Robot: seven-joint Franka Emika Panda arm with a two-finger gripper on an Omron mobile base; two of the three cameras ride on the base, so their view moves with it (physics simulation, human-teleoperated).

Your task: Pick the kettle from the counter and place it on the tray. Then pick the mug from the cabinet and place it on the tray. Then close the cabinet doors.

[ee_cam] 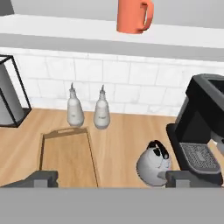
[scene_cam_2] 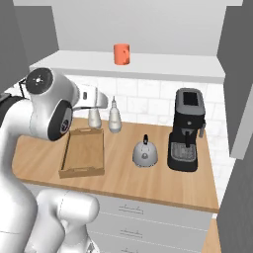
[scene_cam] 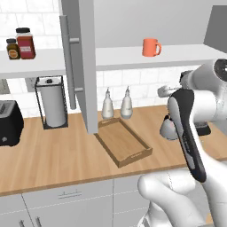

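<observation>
The kettle [scene_cam_2: 145, 152] stands upright on the wooden table [scene_cam_2: 148, 183], between the tray [scene_cam_2: 83, 154] and the black coffee machine [scene_cam_2: 187, 129], apart from both. The tray lies bare in front of two white bottles [ee_cam: 101, 114]. The orange mug [scene_cam: 150, 47] sits on the white cabinet shelf [scene_cam: 124, 58]. The gripper [ee_cam: 107, 177] hovers above the table with its jaws spread wide, grasping nothing.
</observation>
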